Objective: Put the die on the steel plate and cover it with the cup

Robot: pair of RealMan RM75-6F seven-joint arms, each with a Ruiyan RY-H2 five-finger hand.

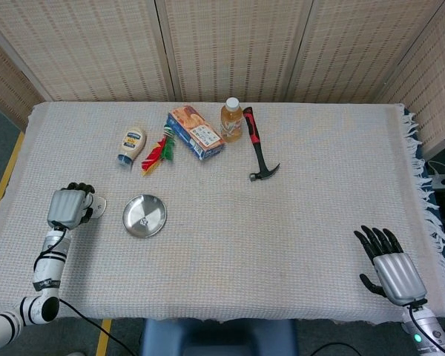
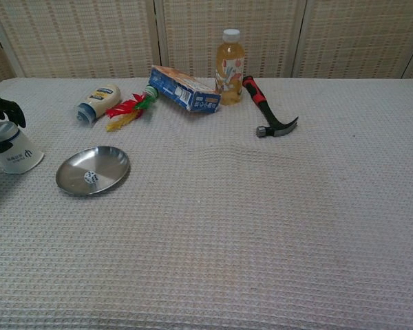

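Observation:
A small white die (image 2: 90,177) lies in the round steel plate (image 2: 111,162), which sits on the left side of the table (image 1: 154,208). Just left of the plate stands a white cup (image 2: 16,152), mouth down. My left hand (image 1: 68,207) is wrapped around it, fingers (image 2: 7,108) curled over its top and the thumb against its side. In the head view only a sliver of the cup (image 1: 99,201) shows past the hand. My right hand (image 1: 389,270) rests near the table's front right corner, fingers spread and holding nothing.
Along the back lie a mayonnaise bottle (image 1: 131,145), a red and green bundle (image 1: 157,152), a blue and orange box (image 1: 196,132), a juice bottle (image 1: 232,119) and a hammer (image 1: 258,145). The tablecloth's fringed edge runs down the right.

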